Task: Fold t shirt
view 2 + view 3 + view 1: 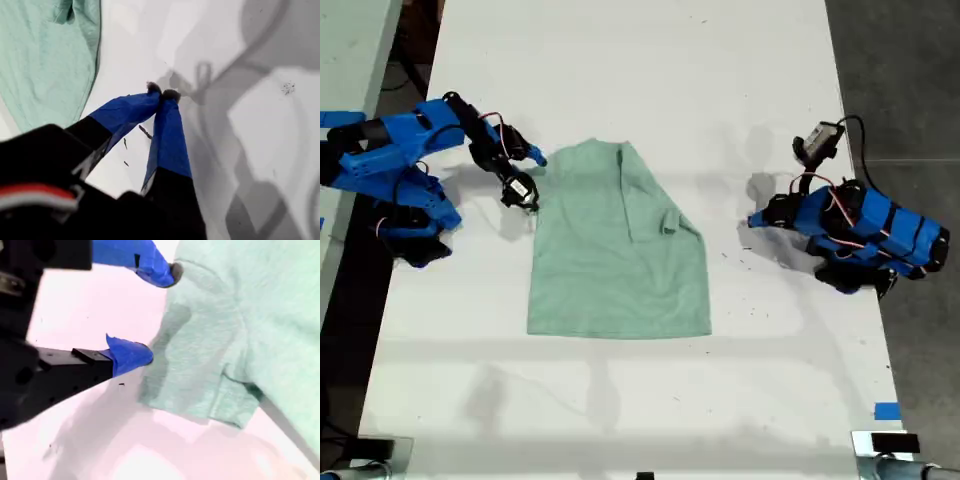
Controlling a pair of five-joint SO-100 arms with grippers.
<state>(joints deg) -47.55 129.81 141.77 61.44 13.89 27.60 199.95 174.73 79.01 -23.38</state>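
- In the middle of the white table [620, 60] lies the t shirt [615, 250], partly folded.
- My first gripper [161, 94] is closed, holding nothing, apart from the shirt.
- My second gripper [162, 315] stands open at the shirt's edge, gripping nothing.

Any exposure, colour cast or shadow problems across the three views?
Exterior view: even light, sharp, soft arm shadows on the white table. First wrist view: heavy overlapping grey shadows on the table beyond my first gripper, camera housing in the foreground dark and blurred. Second wrist view: overexposed with a pink cast on the table, the t shirt washed pale, edges soft around my second gripper.
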